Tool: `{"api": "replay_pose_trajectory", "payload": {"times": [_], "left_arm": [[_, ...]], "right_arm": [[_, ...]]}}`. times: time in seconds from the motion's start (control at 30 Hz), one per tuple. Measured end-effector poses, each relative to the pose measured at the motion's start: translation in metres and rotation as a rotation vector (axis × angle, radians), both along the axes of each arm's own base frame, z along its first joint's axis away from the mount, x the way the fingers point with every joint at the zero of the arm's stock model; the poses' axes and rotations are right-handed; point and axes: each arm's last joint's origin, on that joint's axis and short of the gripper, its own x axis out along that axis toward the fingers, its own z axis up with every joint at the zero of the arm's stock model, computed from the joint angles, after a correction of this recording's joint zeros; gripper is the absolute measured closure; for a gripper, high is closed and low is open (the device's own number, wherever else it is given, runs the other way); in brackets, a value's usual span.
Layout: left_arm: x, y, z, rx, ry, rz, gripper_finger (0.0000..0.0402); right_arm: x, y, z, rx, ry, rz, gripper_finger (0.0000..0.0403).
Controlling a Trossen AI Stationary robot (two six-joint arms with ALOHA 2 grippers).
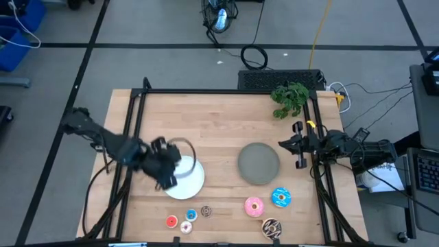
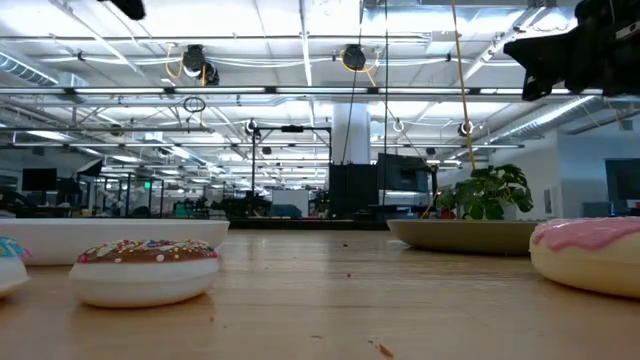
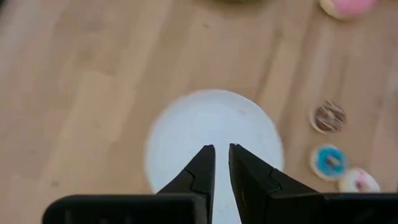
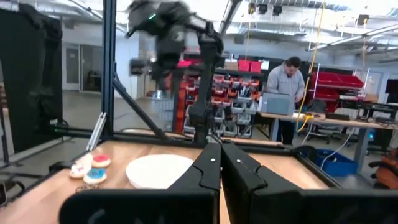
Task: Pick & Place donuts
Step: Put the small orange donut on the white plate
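Observation:
My left gripper [image 1: 164,170] hovers over the near left part of the white plate [image 1: 186,180]. In its wrist view its fingers [image 3: 222,152] stand only a narrow gap apart and hold nothing. The small donuts lie near the front edge: red [image 1: 171,221], whitish [image 1: 185,227], blue [image 1: 190,215] and brown [image 1: 206,212]. The larger pink [image 1: 254,206], blue [image 1: 280,197] and dark brown sprinkled [image 1: 271,227] donuts lie flat to their right. My right gripper [image 1: 296,145] waits shut and empty at the table's right side, beside the grey plate [image 1: 258,163].
A green toy plant [image 1: 289,97] lies at the far right corner. The black frame rails [image 1: 137,116] run along the table's left and right sides. A person [image 4: 286,93] stands at a bench in the room beyond the table. Bare wood lies between the two plates.

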Motion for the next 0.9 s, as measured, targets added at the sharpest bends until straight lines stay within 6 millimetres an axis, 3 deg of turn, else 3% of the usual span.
{"api": "replay_pose_trajectory", "payload": {"times": [0.23, 0.37, 0.6, 0.77, 0.9], "left_arm": [[-0.01, -0.068, -0.038, -0.018, 0.09, -0.015, 0.035], [-0.013, -0.093, -0.06, -0.027, 0.149, -0.006, 0.035], [0.006, -0.133, -0.105, -0.118, 0.198, -0.092, 0.035], [0.01, -0.141, -0.123, -0.14, 0.256, -0.092, 0.034], [0.011, -0.143, -0.123, -0.2, 0.267, -0.04, 0.0292]], "right_arm": [[0.0, 0.0, -0.001, 0.042, 0.008, 0.009, 0.0403], [0.0, 0.0, -0.001, 0.043, 0.008, 0.009, 0.0403], [0.0, 0.0, 0.0, 0.042, 0.004, 0.009, 0.0403], [0.0, 0.0, 0.0, 0.041, -0.001, 0.009, 0.0403], [0.0, 0.0, 0.0, 0.041, -0.001, 0.009, 0.0403]]}}
